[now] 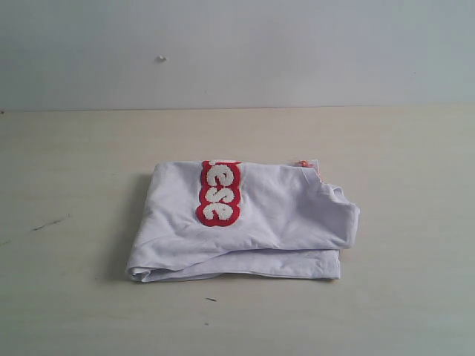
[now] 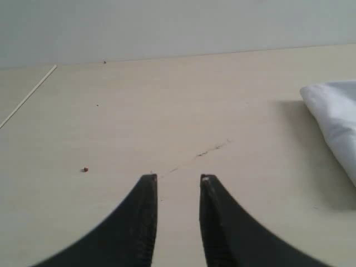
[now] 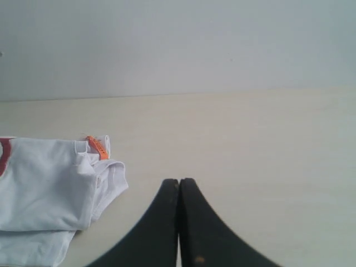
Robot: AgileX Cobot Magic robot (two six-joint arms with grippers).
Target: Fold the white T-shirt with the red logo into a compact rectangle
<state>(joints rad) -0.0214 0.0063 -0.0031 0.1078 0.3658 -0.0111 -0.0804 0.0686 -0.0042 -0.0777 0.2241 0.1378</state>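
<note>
The white T-shirt (image 1: 252, 222) lies folded in a rough rectangle on the middle of the table. Part of the red logo (image 1: 219, 193) with fuzzy white letters runs down its top layer. An orange neck tag (image 3: 97, 147) peeks out at the collar edge. Neither arm shows in the exterior view. In the left wrist view my left gripper (image 2: 178, 178) is open with nothing between its black fingers, and a corner of the white T-shirt (image 2: 334, 111) lies apart from it. My right gripper (image 3: 179, 181) is shut and empty, beside the white T-shirt (image 3: 44, 189) but not touching it.
The pale wooden table (image 1: 74, 185) spreads around the shirt, with a dark scratch (image 2: 214, 149) ahead of the left gripper and a small red speck (image 2: 84, 169). A plain light wall (image 1: 237, 44) stands behind the table.
</note>
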